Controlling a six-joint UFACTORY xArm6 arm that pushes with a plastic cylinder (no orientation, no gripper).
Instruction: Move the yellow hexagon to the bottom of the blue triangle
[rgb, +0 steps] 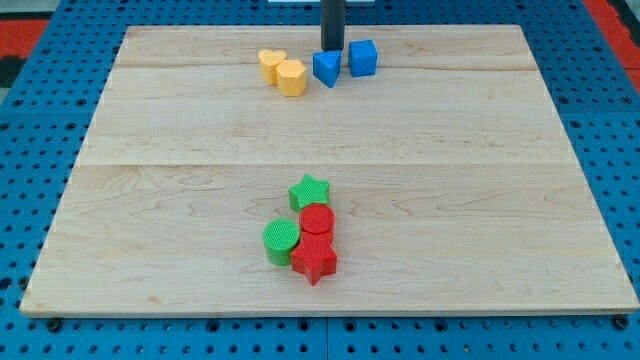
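Nearest the view's bottom, a red star (315, 261) touched a green cylinder (281, 241) and a red cylinder (317, 221), with a green star (309, 191) just above them on the wooden worktop (500, 200); no hand was fitted, only a rod. Up top, the yellow hexagon (292, 77) sat touching a yellow heart (271, 64), just left of the blue triangle (326, 68); my tip (332, 49) stood just above the triangle, between it and a blue cube (363, 58).

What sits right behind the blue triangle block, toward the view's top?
My tip stands just behind the blue triangle block, with the blue cube at its right. The rod hides the board there.
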